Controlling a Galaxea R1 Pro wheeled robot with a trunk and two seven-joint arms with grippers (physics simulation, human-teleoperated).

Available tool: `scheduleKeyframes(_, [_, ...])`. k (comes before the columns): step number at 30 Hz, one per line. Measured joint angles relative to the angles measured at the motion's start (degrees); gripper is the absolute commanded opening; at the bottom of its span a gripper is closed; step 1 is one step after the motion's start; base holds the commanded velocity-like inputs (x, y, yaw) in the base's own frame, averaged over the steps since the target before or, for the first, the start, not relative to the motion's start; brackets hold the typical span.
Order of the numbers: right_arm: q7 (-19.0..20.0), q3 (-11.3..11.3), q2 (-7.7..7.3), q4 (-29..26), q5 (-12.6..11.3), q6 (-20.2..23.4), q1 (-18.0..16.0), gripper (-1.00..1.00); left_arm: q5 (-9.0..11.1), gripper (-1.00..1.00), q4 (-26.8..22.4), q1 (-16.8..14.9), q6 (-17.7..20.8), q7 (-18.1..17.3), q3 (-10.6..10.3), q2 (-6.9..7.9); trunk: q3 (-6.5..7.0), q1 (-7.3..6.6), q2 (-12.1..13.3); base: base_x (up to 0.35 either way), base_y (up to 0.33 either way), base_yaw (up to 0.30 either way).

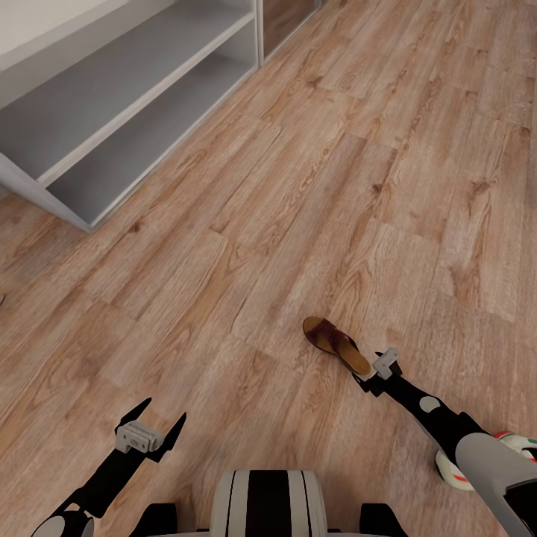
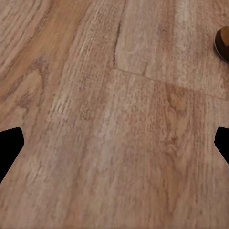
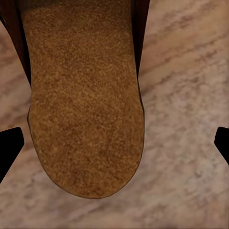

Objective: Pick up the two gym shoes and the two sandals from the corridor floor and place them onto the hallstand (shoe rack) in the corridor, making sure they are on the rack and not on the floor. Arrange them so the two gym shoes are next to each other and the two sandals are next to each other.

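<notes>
Progress looks early: the hallstand (image 1: 142,112) at upper left of the head view shows both shelves bare in the part visible, so no placement appears done. One sandal (image 1: 337,344) lies on the corridor floor (image 1: 298,186) right of centre. One gym shoe (image 1: 455,466) peeks out at lower right, partly hidden by the arm. The right gripper (image 1: 371,377) hovers at the sandal's heel, fingers spread wide and not yet closed on it. The left gripper (image 1: 151,425), lower left, hangs spread over bare planks. Every shoe in sight is unplaced.
</notes>
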Motion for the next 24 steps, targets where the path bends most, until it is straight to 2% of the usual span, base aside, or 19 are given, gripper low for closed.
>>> scheduleKeyframes(24, [-0.7, 0.1, 0.08, 0.0, 0.0, 0.0, 0.0, 1.0, 0.0, 1.0, 0.0, 0.0, 0.0, 0.0, 0.0, 0.0, 0.0, 0.0, 0.0, 0.004, 0.0, 0.0])
